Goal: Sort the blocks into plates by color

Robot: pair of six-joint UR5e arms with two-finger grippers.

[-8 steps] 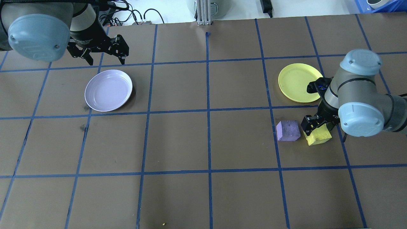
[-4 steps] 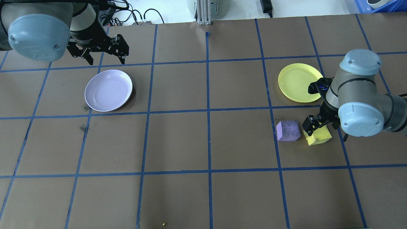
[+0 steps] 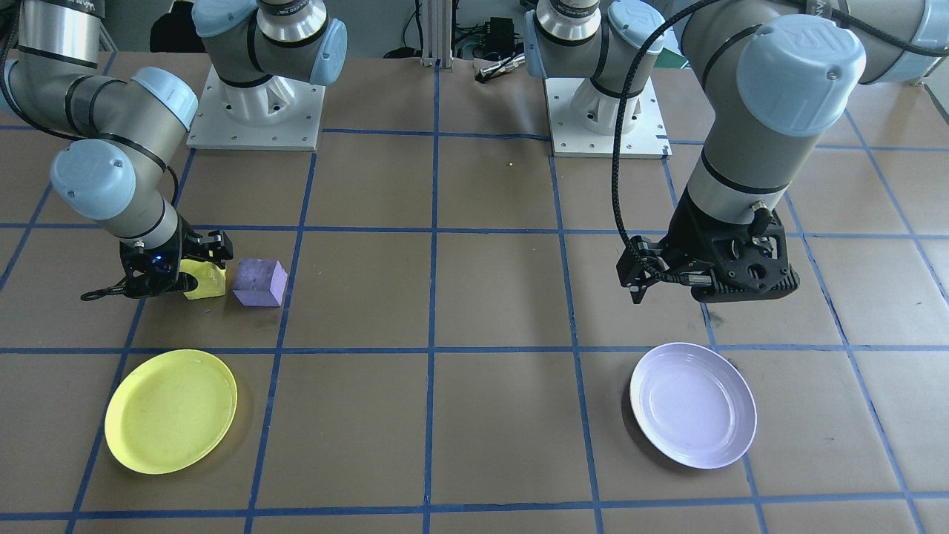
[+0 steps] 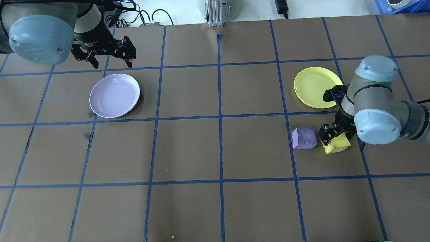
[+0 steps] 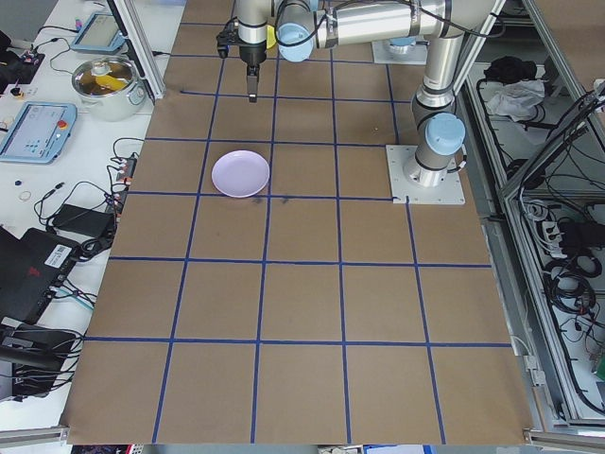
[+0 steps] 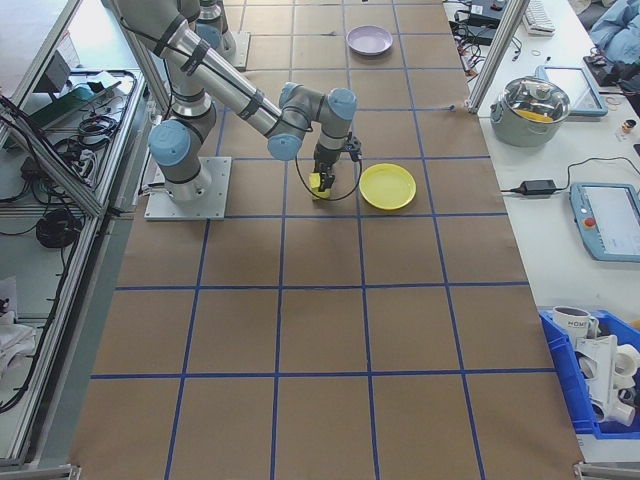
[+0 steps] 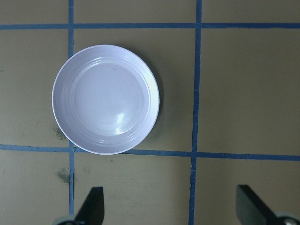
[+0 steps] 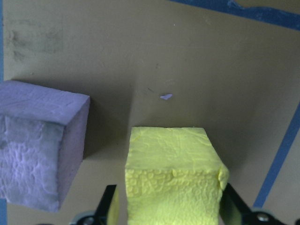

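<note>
While the yellow block (image 4: 336, 144) sits on the bench, right jaws now bracket it; grip unconfirmed. Left gripper (image 3: 652, 278) unchanged, jaws apart. Lift pending.

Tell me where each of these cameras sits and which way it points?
Front-facing: across the table, facing both arms; left gripper.
Overhead: behind the robot, looking down; right gripper at the yellow block.
Exterior left: table end, left arm nearer.
Exterior right: opposite end, right arm nearer, yellow plate.
Left wrist: straight down on the lavender plate, fingertips showing.
Right wrist: close on the yellow block beside the purple block.
The lavender plate appears in overhead and left wrist.
</note>
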